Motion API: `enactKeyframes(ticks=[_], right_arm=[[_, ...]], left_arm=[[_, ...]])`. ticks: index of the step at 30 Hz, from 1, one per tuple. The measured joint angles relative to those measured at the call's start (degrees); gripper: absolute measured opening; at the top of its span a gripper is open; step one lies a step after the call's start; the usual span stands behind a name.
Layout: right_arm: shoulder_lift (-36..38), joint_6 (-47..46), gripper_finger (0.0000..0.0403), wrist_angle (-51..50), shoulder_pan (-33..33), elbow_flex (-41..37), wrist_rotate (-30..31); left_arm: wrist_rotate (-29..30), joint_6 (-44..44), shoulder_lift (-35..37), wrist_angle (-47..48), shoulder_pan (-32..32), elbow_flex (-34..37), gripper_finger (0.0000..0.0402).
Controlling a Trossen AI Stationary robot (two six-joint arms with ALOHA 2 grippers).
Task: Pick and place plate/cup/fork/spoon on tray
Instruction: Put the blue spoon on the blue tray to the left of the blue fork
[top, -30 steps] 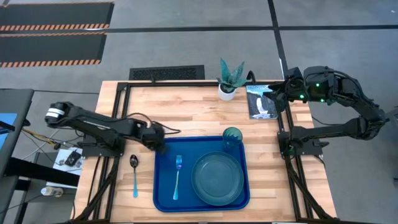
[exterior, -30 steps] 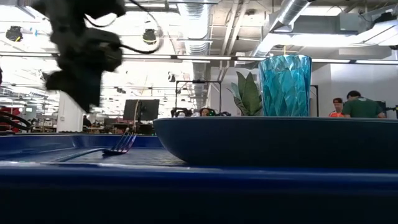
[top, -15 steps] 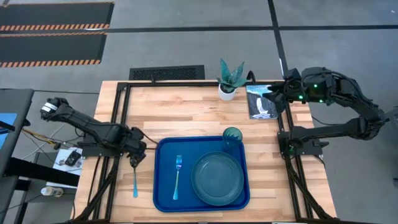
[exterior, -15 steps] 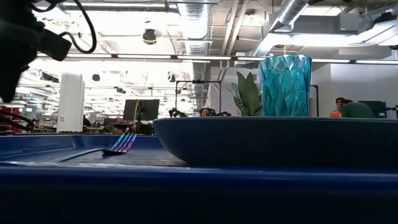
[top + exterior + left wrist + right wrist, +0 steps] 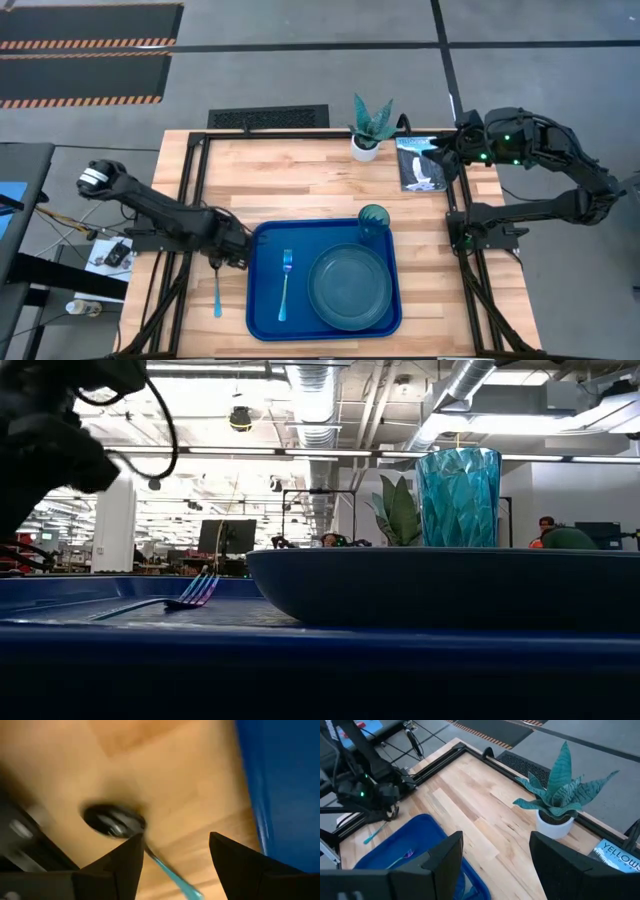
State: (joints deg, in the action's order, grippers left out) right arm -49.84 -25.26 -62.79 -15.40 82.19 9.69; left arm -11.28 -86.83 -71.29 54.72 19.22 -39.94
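Note:
The blue tray point(image 5: 262, 300) holds the teal plate point(image 5: 349, 287), the ribbed cup point(image 5: 373, 220) at its far right corner and the fork point(image 5: 285, 285) at its left. The spoon point(image 5: 217, 292) lies on the wood left of the tray. My left gripper point(image 5: 228, 258) hangs open over the spoon's bowl point(image 5: 114, 821) and points down. The handle point(image 5: 172, 877) runs between the fingers, and the neck passes close by one fingertip point(image 5: 131, 851). My right gripper point(image 5: 495, 850) waits open, raised at the table's far right.
A white pot with a spiky green plant point(image 5: 370, 130) and a booklet point(image 5: 420, 165) stand at the table's far edge. The tray's left rim point(image 5: 260, 795) runs close beside my left gripper. Bare wood lies between the tray and the far edge.
My left gripper has left the tray's far left corner and gone toward the table's left and near edges and a little down. It has turned at the wrist and now stands over the spoon's bowl. The spoon has kept its place.

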Motion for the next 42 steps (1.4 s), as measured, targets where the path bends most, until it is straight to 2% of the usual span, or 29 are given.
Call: enactKeyframes(ticks=[2,8,12,16,20,34,37,42], right_arm=[[0.0,0.0,0.0254,-0.1,0.0,0.0,-0.8],[0.0,1.1,0.0254,-0.2,0.0,0.0,-1.1],[0.0,1.7,0.0254,-0.2,0.0,0.0,-1.3],[0.0,2.7,0.0254,-0.2,0.0,0.0,-1.4],[0.0,3.1,0.0254,-0.2,0.0,0.0,-1.4],[0.0,3.2,0.0254,-0.2,0.0,0.0,-1.4],[0.0,2.8,0.0254,-0.2,0.0,0.0,-1.4],[0.0,2.8,0.0254,-0.1,0.0,0.0,-1.3]], left_arm=[[-0.4,-5.7,-2.0,-0.9,2.2,-0.1,0.0213],[7.8,-24.7,-3.6,3.1,9.1,-4.4,0.0213],[8.1,-35.6,-3.9,4.3,13.9,-5.3,0.0213],[7.5,-42.5,-5.4,4.2,18.7,-5.2,0.0213],[7.5,-43.7,-6.9,1.4,21.4,-3.2,0.0213],[6.3,-43.4,-7.4,-11.1,21.1,7.0,0.0209],[6.2,-44.3,-7.5,-10.8,21.0,7.1,0.0181],[6.6,-43.8,-7.6,-11.6,21.0,7.1,0.009]])
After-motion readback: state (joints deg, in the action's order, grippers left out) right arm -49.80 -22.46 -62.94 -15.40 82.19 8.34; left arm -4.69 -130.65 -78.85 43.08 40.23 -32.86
